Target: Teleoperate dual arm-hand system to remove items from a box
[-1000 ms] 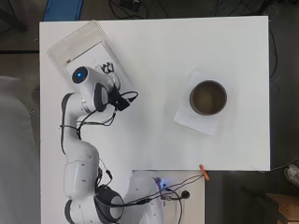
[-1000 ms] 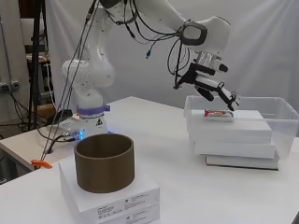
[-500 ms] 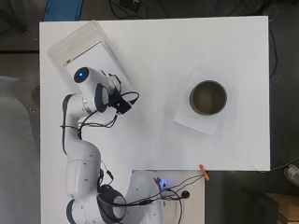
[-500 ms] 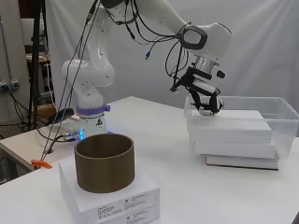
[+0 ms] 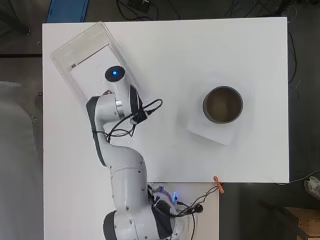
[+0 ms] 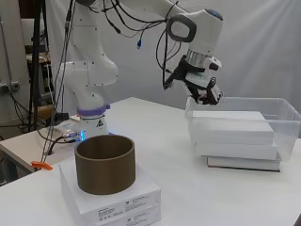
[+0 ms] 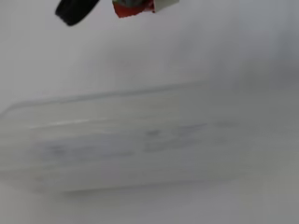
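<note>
Hovering hand, box near rim

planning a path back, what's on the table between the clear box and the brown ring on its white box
Nothing: in the overhead view the table between the clear box and the brown ring is bare white surface; only the arm hangs above part of it.

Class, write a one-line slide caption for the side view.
Robot hand curled above the clear box, brown ring on white cartons in front.
</note>
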### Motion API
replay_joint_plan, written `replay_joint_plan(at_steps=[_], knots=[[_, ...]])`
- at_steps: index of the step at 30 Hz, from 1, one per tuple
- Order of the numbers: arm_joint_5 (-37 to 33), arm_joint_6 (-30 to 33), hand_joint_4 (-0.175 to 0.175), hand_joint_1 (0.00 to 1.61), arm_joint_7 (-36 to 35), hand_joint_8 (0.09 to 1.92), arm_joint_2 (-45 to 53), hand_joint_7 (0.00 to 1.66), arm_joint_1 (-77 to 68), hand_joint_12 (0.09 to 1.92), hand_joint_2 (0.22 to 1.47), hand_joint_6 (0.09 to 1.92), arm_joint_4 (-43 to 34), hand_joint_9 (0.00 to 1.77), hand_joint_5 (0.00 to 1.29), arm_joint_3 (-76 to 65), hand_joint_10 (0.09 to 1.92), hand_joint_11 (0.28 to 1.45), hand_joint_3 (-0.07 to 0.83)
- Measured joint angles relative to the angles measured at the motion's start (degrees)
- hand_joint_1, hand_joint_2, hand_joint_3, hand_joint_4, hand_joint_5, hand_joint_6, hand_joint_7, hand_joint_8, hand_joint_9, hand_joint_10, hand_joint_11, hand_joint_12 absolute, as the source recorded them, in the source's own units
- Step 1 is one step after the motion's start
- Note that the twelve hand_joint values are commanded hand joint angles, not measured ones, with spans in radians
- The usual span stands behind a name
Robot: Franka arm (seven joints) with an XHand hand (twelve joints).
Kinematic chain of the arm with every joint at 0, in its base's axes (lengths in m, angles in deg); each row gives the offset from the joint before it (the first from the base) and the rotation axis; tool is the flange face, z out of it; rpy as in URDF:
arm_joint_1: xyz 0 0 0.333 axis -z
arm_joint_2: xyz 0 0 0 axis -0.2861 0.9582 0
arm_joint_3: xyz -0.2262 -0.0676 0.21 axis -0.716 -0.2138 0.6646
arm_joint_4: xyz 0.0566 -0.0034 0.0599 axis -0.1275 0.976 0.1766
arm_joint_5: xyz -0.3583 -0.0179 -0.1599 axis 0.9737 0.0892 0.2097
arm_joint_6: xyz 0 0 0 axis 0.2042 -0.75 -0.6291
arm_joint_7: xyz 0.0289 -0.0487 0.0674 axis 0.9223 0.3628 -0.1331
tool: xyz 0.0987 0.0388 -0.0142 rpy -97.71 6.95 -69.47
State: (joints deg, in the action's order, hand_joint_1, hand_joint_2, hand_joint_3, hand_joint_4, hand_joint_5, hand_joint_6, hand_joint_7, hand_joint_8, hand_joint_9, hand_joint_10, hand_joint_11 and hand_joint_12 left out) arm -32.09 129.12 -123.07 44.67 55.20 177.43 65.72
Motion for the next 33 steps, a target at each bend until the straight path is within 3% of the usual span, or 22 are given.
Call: replay_joint_plan(at_steps=[3,6,9,12,16,19,20,22,24,27,28,31,33], knots=[[0.07,-0.81,0.103,0.98,-0.29,1.75,-9.06,0.83,-5.15,1.81,1.21,1.24,0.42,1.01,0.81,-7.86,1.84,0.75,0.000],[0.87,-1.30,0.157,0.96,0.30,1.91,-17.63,0.86,-9.83,1.89,1.20,1.26,2.59,1.12,0.81,-17.41,1.91,0.86,0.000],[2.39,-0.72,0.174,0.95,-0.43,1.92,-20.84,0.85,-11.39,1.88,1.21,1.29,5.21,1.11,0.80,-23.59,1.92,0.84,0.001],[3.69,-0.76,0.175,0.95,-1.69,1.92,-25.21,0.77,-13.41,1.85,1.20,1.28,7.82,1.01,0.81,-30.47,1.92,0.77,0.000],[4.80,-2.87,0.174,0.95,1.57,1.92,-28.60,0.82,-14.63,1.90,1.21,1.30,9.88,1.10,0.81,-36.63,1.92,0.87,0.000],[6.79,-3.03,0.138,0.98,3.02,1.92,-29.54,0.84,-14.83,1.91,1.20,1.28,10.57,1.12,0.82,-39.29,1.92,0.89,-0.002],[7.86,-3.01,0.125,0.98,2.89,1.92,-29.59,0.84,-14.80,1.91,1.20,1.30,10.60,1.12,0.82,-40.37,1.92,0.90,0.000],[10.40,-3.10,0.156,1.09,2.74,1.92,-28.72,0.85,-14.79,1.91,1.21,1.69,10.02,1.14,0.75,-43.08,1.92,0.93,0.002],[10.82,-2.98,0.171,1.15,1.93,1.92,-26.47,0.90,-14.95,1.91,1.22,1.81,8.66,1.19,0.72,-45.52,1.92,0.98,0.002],[12.64,-2.01,0.175,1.20,1.34,1.92,-18.47,0.97,-15.47,1.92,1.23,1.70,3.17,1.26,0.73,-48.63,1.92,1.04,0.001],[13.19,-1.73,0.124,1.13,1.35,1.92,-15.74,0.97,-15.61,1.92,1.23,1.59,1.20,1.27,0.74,-49.28,1.92,1.05,0.002],[14.79,-1.82,0.163,1.16,2.97,1.92,-7.47,0.97,-15.88,1.92,1.22,1.64,-5.21,1.27,0.75,-51.03,1.92,1.06,-0.002],[15.06,-1.70,0.084,1.05,4.35,1.92,-2.04,0.95,-15.83,1.92,1.24,1.50,-9.40,1.26,0.75,-53.14,1.92,1.05,0.002]])
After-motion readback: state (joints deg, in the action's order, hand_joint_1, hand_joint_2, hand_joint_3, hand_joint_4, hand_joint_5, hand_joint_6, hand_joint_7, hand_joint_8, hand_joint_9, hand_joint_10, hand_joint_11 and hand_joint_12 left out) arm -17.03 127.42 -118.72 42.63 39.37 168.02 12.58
